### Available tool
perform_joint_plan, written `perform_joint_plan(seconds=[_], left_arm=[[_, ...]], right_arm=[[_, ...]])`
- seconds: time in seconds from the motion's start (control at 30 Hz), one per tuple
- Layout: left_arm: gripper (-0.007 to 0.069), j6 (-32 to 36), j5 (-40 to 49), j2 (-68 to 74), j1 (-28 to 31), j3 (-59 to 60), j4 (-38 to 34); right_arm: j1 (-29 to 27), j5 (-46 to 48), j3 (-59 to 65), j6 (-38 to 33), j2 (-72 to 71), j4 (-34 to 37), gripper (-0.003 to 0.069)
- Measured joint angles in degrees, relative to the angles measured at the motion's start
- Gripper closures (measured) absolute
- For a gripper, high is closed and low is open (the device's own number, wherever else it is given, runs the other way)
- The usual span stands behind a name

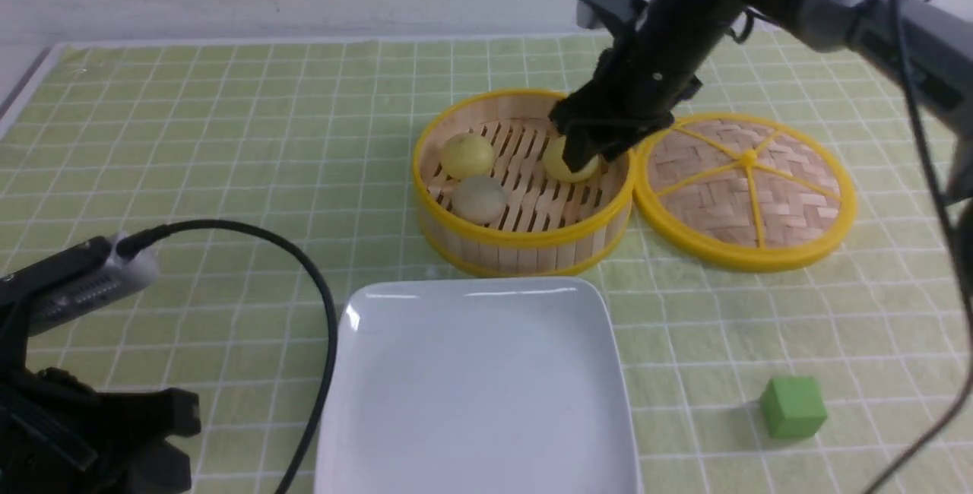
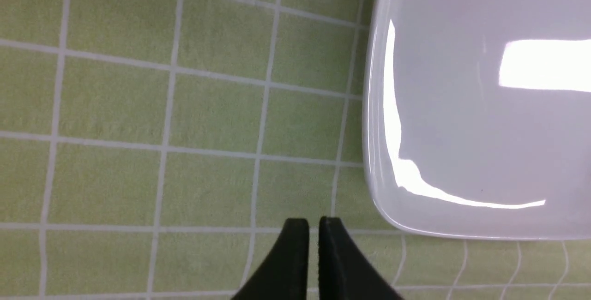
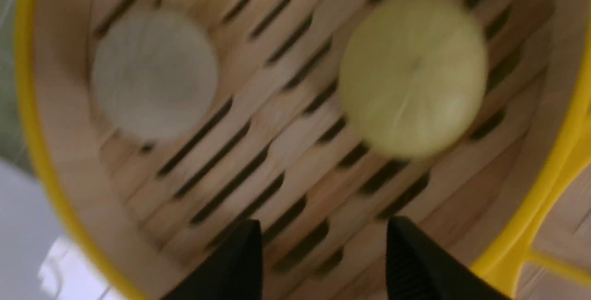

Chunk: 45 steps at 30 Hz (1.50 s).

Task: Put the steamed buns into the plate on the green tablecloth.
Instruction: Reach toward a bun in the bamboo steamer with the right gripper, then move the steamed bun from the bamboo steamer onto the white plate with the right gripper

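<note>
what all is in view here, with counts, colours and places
yellow buns: 2, pale yellow, in the steamer, one at its left, one at its right under the right end effector
white bun: 1, off-white, in the steamer, front left
steamer: 1, bamboo with yellow rim, mid cloth, behind the plate
lid: 1, woven bamboo with yellow rim, flat on the cloth right of the steamer
plate: 1, white, square, near edge, holds nothing
cube: 1, green, right of the plate
cloth: 1, light green with white checks, under everything
left end effector: 1, black, jaws nearly shut, holds nothing, over the cloth left of the plate
right end effector: 1, black, open, above the steamer over a yellow bun
</note>
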Motion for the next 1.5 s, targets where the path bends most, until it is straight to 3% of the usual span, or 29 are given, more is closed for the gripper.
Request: perform_joint_plan(seconds=[0.03, 0.17, 0.37, 0.47, 0.6, 0.7, 0.8, 0.93, 1.1, 1.17, 1.27, 1.33, 1.5], left_arm=[[0.0537, 0.0, 0.0, 0.0, 0.0, 0.0, 0.0], [0.0519, 0.0, 0.1, 0.0, 0.0, 0.0, 0.1], [0.0505, 0.0, 0.1, 0.0, 0.0, 0.0, 0.1], [0.0502, 0.0, 0.1, 0.0, 0.0, 0.0, 0.1], [0.0499, 0.0, 0.1, 0.0, 0.0, 0.0, 0.1], [0.0499, 0.0, 0.1, 0.0, 0.0, 0.0, 0.1], [0.0497, 0.0, 0.4, 0.0, 0.0, -0.1, 0.1], [0.0496, 0.0, 1.7, 0.0, 0.0, -0.1, 0.2], [0.0492, 0.0, 1.9, 0.0, 0.0, -0.1, 0.2], [0.0486, 0.0, 1.8, 0.0, 0.0, -0.1, 0.2], [0.0483, 0.0, 1.9, 0.0, 0.0, -0.1, 0.3], [0.0481, 0.0, 1.9, 0.0, 0.0, -0.1, 0.4], [0.0475, 0.0, 1.9, 0.0, 0.0, -0.1, 0.4]], right_arm=[[0.4, 0.4, -7.3, 2.0, 3.5, -2.6, 0.0278], [0.9, 0.9, -16.5, 4.4, 9.2, -5.9, 0.0276], [1.0, 1.3, -18.2, 7.1, 14.2, -10.0, 0.0312], [1.0, 1.3, -18.2, 7.6, 15.3, -8.8, 0.0370], [1.2, 1.2, -18.4, 8.2, 14.6, -7.9, 0.0573], [1.4, 1.7, -17.8, 10.1, 11.5, -6.0, 0.0648], [2.2, 1.6, -12.8, 10.6, 4.2, -3.6, 0.0647], [6.5, 0.7, 7.8, 10.6, -14.1, -1.9, 0.0647], [13.5, 0.4, 30.1, 11.1, -25.8, -0.9, 0.0644], [17.8, -6.3, 42.8, 12.7, -27.7, -0.6, 0.0642], [19.8, -15.2, 50.2, 13.8, -27.3, -0.9, 0.0631], [20.6, -21.1, 54.2, 15.1, -26.2, -1.5, 0.0604], [20.6, -26.2, 56.1, 16.8, -23.5, -4.2, 0.0354]])
